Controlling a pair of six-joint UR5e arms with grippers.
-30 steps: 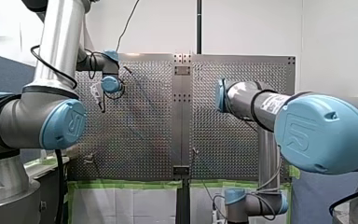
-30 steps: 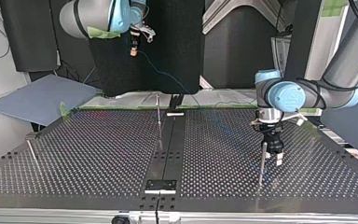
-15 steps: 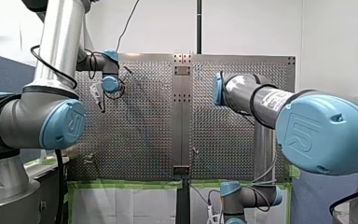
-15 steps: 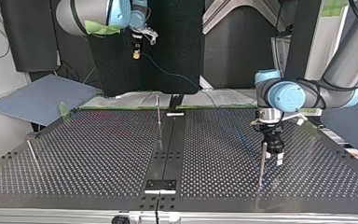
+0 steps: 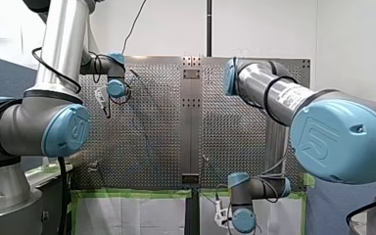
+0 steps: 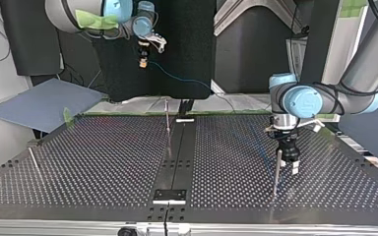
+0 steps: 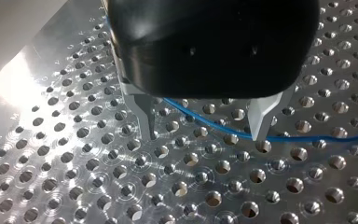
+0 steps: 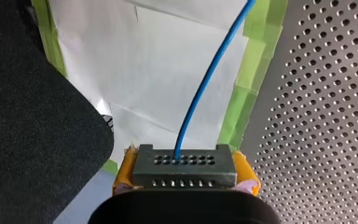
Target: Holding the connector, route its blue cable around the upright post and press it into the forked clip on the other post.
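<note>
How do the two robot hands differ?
Metal fingers on my left gripper, yellow pads on my right gripper. The left's fingers stand open over the blue cable; the right's are shut on the connector. The left is raised over the table; the right hangs low beyond its edge. Both have two fingers.

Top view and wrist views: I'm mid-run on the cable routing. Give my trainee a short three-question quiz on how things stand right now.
1. True or false: my right gripper is shut on the connector.
2. Pick one. In the left wrist view, the blue cable is: A) running across the gap between the open fingers of my left gripper; B) clamped between shut fingers; C) out of sight.
3. Fill in the blank: in the top view, the gripper standing beside the thin post at that view's right belongs to my ____ arm.

Key: 1 true; 2 A; 3 left.
</note>
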